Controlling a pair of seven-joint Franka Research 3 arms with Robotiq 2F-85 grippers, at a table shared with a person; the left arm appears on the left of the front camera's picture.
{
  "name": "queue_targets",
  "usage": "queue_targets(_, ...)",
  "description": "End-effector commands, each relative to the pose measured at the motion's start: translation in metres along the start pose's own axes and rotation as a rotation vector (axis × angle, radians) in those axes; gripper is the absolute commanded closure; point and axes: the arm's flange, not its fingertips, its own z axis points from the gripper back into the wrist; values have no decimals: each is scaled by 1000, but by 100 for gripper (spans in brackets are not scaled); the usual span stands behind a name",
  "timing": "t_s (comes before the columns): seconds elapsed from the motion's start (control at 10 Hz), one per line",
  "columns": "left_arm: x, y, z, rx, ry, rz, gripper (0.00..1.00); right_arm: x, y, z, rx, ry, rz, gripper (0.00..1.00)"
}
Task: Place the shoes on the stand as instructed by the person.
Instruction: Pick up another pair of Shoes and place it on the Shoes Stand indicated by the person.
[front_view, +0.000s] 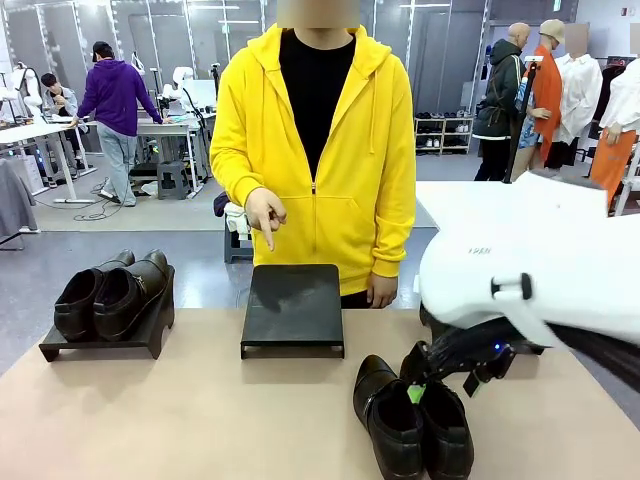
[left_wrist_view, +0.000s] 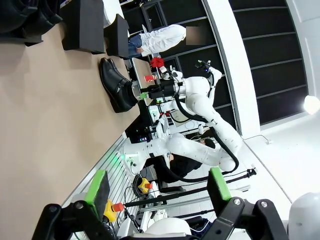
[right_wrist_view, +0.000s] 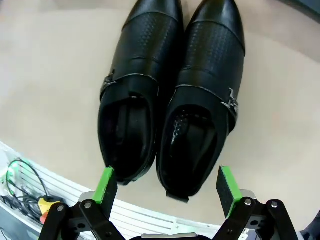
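Note:
A pair of strapped black shoes (front_view: 412, 415) lies on the table at the near right, seen close in the right wrist view (right_wrist_view: 170, 95). My right gripper (front_view: 418, 392) hangs open just above their heel ends, and in its own view the right gripper (right_wrist_view: 165, 185) has its green pads on either side of the heels without touching. Another black pair (front_view: 108, 292) rests on the left stand (front_view: 60, 348). The person in the yellow hoodie (front_view: 320, 150) points a finger (front_view: 268, 238) down at the bare middle stand (front_view: 293, 310). My left gripper (left_wrist_view: 157, 187) is open, holding nothing, far from the shoes (left_wrist_view: 117, 85).
The tan table (front_view: 180, 420) has free room at the left front and between the stands. Behind the person are other tables, another person in purple and clothed mannequins at the right. The right arm's white body (front_view: 540, 270) covers the table's right side.

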Motion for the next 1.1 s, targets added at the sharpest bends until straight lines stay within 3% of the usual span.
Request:
queue_targets(0.0,-2,-3,-2,14,0,5,0,-8,-3,-28,-3,4,-17,0)
queue_targets(0.5,-2,-3,-2,14,0,5,0,-6,11,-69,-15,63,-3,0)
queue_targets(0.8,-2,-3,-2,14,0,5,0,-8,11,-71,-36,31,17,86)
queue_targets(0.9,-2,-3,-2,14,0,5,0,-11,14,-71,-34,37,22,66)
queue_targets(1.0,-2,-3,-2,14,0,5,0,-14,16,-71,-36,33,32,100)
